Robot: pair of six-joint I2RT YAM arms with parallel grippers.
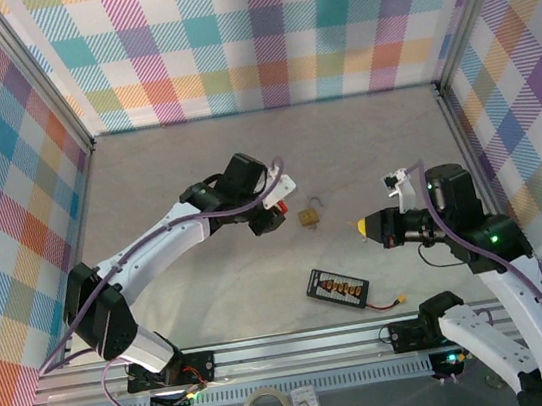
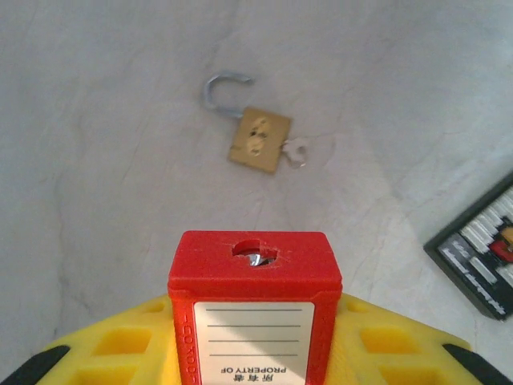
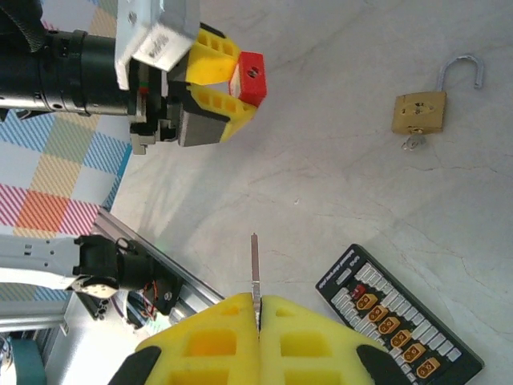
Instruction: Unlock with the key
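Observation:
My left gripper is shut on the red padlock, held above the table with its keyhole end facing outward. The same red padlock sits between yellow fingers at the upper left of the right wrist view. My right gripper is shut on the key, a thin silvery blade sticking straight out from between its pads. The right gripper hangs to the right of the left one, well apart from it, with the key tip pointing left.
An open brass padlock lies on the table between the arms, shackle up and a small key in its side. A black connector board lies near the front rail. Plaid walls enclose the table.

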